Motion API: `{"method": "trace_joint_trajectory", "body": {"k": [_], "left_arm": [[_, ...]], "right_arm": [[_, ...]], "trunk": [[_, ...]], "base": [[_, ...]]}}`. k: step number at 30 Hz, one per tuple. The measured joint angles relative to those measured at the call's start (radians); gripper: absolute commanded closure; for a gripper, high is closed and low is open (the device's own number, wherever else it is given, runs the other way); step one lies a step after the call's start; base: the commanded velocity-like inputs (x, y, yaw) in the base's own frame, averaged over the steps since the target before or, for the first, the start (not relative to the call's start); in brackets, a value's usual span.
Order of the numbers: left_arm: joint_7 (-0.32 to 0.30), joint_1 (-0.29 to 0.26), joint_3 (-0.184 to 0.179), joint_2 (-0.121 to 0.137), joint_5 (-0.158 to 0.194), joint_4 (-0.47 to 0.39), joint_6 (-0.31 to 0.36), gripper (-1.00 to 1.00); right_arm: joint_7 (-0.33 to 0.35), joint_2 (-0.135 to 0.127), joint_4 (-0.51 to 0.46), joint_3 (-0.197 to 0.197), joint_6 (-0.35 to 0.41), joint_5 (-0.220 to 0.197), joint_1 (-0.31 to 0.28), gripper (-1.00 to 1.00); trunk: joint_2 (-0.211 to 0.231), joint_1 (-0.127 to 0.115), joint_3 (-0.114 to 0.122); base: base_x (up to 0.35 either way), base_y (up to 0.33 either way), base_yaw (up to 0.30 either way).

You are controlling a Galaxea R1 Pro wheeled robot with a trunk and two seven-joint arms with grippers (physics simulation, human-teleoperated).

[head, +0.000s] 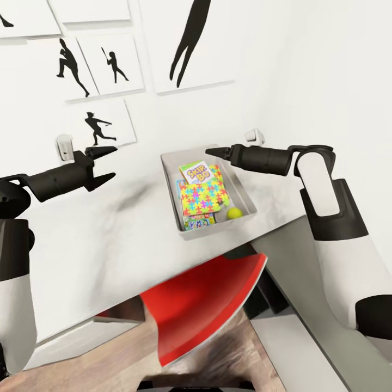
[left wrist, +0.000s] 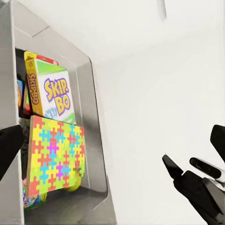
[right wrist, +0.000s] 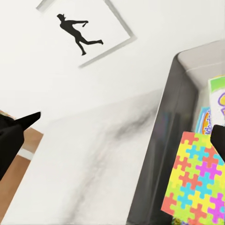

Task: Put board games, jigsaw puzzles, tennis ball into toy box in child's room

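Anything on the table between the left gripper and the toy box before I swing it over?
Nothing: in the head view, the stretch of table between the left gripper and the toy box is bare marbled surface, with only a dark smudge.

The toy box looks like smooth grey metal. The table is white, matt and smudgy. The red chair is shiny plastic. The floor looks like wood.
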Motion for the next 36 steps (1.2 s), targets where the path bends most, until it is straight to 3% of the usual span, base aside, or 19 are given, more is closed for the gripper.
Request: {"method": "trace_joint_trajectory", "body": {"k": [11, 19, 36], "left_arm": [[-0.015, -0.001, 0.0, 0.005, 0.0, 0.0, 0.0, -1.0], [-0.04, 0.002, 0.001, 0.007, 0.0, 0.0, -0.001, -1.0], [-0.052, 0.003, 0.001, 0.016, 0.0, 0.0, -0.001, -1.0]], "right_arm": [[-0.029, 0.005, 0.0, 0.004, 0.0, 0.001, 0.0, -1.0], [-0.072, 0.005, -0.001, 0.004, 0.0, 0.003, 0.0, -1.0], [-0.088, -0.001, -0.001, 0.002, 0.0, 0.005, 0.0, -1.0]], "trunk": [[0.0, 0.0, 0.013], [0.0, -0.001, 0.025], [0.0, 0.0, 0.052]], "base": [[-0.282, 0.0, 0.0], [-0.084, 0.0, 0.0], [-0.077, 0.018, 0.0]]}}
